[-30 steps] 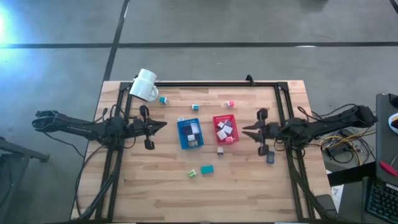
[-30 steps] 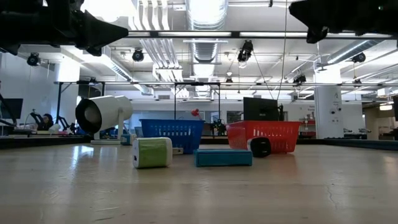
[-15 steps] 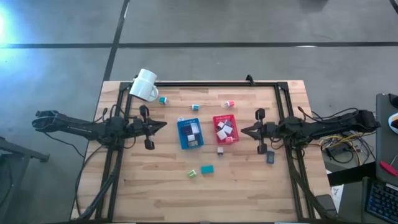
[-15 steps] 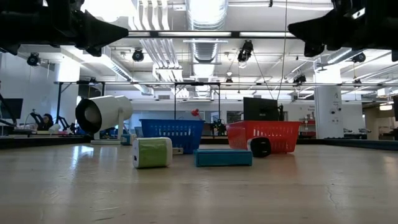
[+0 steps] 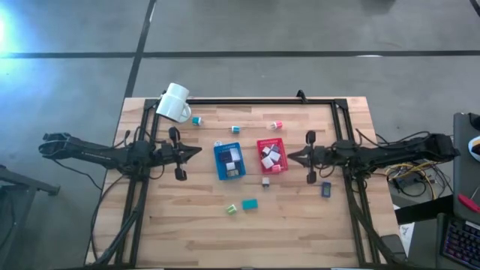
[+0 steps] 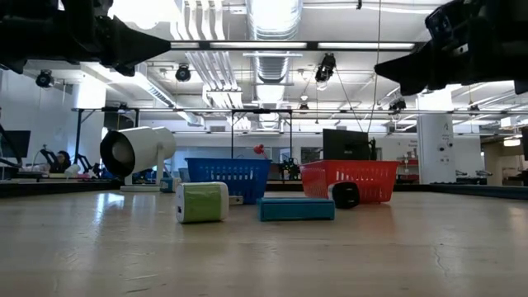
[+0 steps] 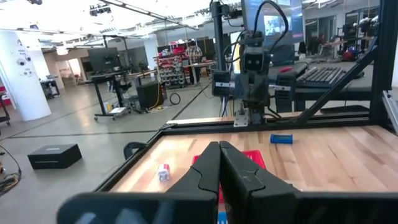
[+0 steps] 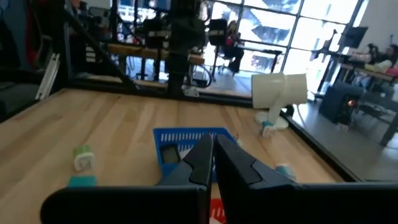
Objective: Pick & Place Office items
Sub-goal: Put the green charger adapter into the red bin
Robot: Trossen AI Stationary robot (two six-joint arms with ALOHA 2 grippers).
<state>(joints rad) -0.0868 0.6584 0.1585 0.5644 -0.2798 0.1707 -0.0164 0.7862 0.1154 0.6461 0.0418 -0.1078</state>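
In the high view the lower third of the table point(image 5: 187, 240) lies bare, broad room for a gripper to pass. The middle is crowded: the blue tray point(image 5: 229, 160) and red tray point(image 5: 271, 154) stand side by side, a narrow gap between them. Below them a green block point(image 5: 232, 210) and a teal block point(image 5: 250, 203) sit close together. A dark blue item point(image 5: 326, 190) lies near the right edge. At upper left a white lamp-like cylinder on a stand blocks the corner; small clips, hard to make out, dot the upper strip.
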